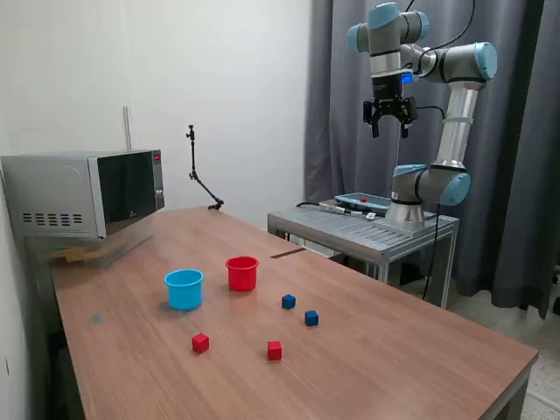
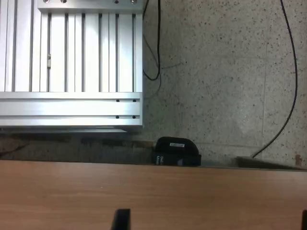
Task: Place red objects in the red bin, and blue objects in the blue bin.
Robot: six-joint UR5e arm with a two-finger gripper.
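- The pincer (image 1: 390, 125) hangs high above the table's edge, beside the arm's aluminium stand (image 1: 367, 229), well away from the cubes; its fingers look spread apart with nothing between them.
- Nothing looks sorted yet, I'd say: all four cubes sit loose on the table (image 1: 394, 350).
- Red cubes: one near-left (image 1: 200, 342), one nearer the middle (image 1: 275, 350). Blue cubes: one (image 1: 289, 301) just beyond the other (image 1: 311, 318), both to the exterior view's right of the cups.
- Red cup (image 1: 242, 273) and blue cup (image 1: 184, 289) stand upright side by side, close but apart, the blue one to the left.
- To do the first pick well: come straight down over one cube, fingers squared to its flat faces, and close gently. The two blue cubes are close together, so there's some risk of nudging a neighbour.
- Release low over the matching cup; the mouths are small and the cups look light enough to tip.
- Textures: smooth plastic cups with rolled rims, crisp solid cubes, wood-grain table top.
- The wrist view shows only the table edge (image 2: 153, 191), ribbed stand and speckled floor (image 2: 225, 72).
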